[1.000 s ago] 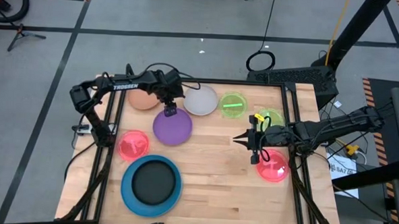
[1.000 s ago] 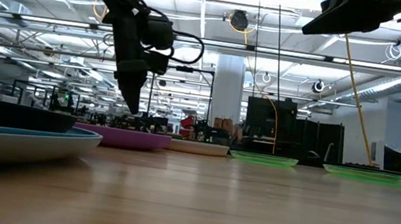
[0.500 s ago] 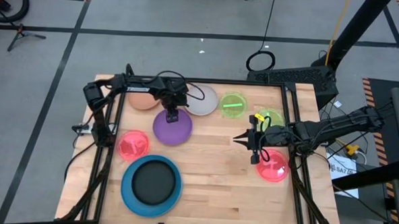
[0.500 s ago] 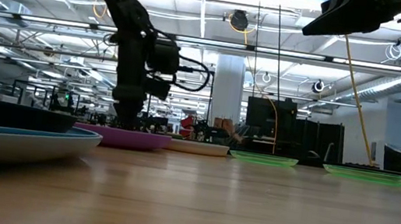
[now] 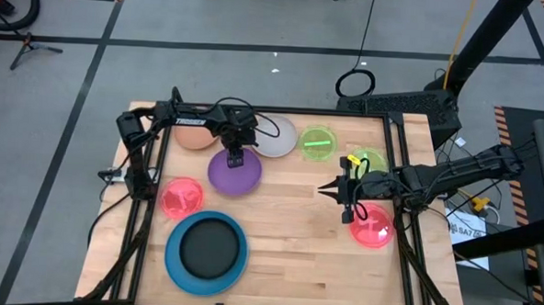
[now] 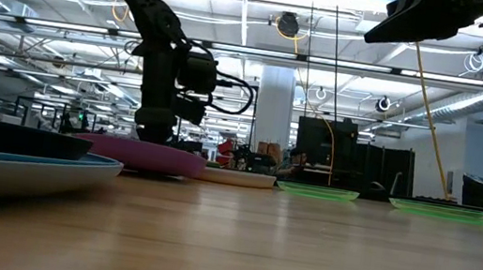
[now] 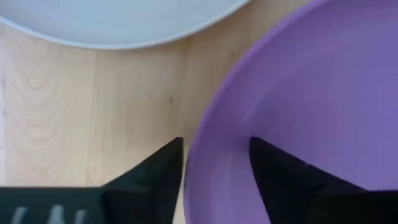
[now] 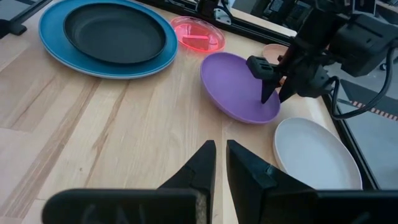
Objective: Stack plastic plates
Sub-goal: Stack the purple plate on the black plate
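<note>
The purple plate (image 5: 234, 174) lies near the middle of the desk's far half, its far rim between the left arm's fingers (image 7: 158, 180), one inside the rim and one outside; in the low view that edge looks raised a little off the wood. Just beyond it lies the whitish plate (image 5: 277, 139), with the orange-brown plate (image 5: 194, 136) to its left, both flat. The large blue plate (image 5: 206, 252) sits near the front left with the black plate (image 5: 211, 246) nested in it. A pink plate (image 5: 182, 197) lies between them, another pink plate (image 5: 372, 229) far right, and two green plates (image 5: 317, 143) behind.
</note>
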